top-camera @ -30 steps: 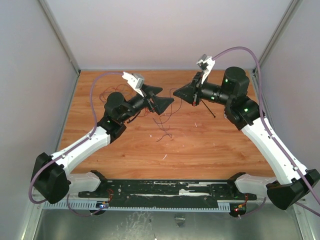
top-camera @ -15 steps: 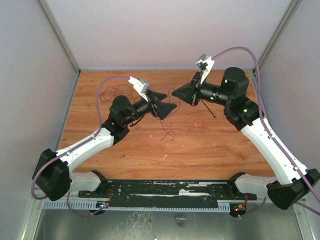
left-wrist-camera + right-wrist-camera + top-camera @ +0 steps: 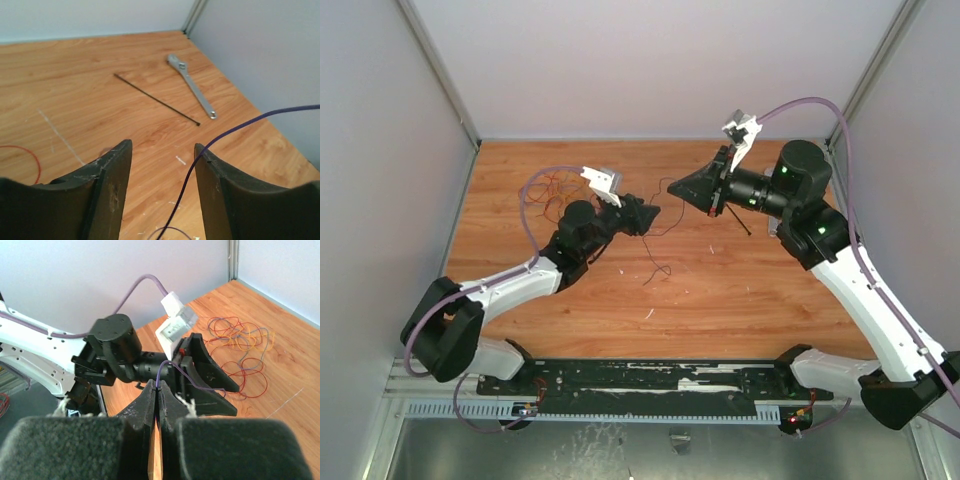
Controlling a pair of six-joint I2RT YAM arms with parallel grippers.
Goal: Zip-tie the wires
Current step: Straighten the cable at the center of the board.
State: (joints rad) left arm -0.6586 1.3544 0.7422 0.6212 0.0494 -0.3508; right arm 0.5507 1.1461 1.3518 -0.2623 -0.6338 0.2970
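The wires point(image 3: 555, 190) lie in a red and orange tangle at the back left of the table, also in the right wrist view point(image 3: 240, 340). One thin purple wire point(image 3: 235, 130) runs from my right gripper point(image 3: 159, 390) across to my left gripper point(image 3: 162, 150). The right gripper point(image 3: 672, 186) is shut on that wire, held above the table's middle. The left gripper point(image 3: 650, 215) faces it, jaws apart, with the purple wire passing between them close to the right finger point(image 3: 220, 180). A loose end point(image 3: 655, 262) trails onto the table. The black zip tie point(image 3: 155, 99) lies flat ahead of the left gripper.
A silver adjustable wrench point(image 3: 192, 85) lies beyond the zip tie near the right wall. In the top view the zip tie point(image 3: 740, 224) pokes out from under the right arm. Grey walls close the table on three sides. Lilac cables loop over both arms.
My left arm has reached forward and lower toward the right gripper, and its jaws have narrowed around the purple wire. The right gripper shifted slightly right, still shut.
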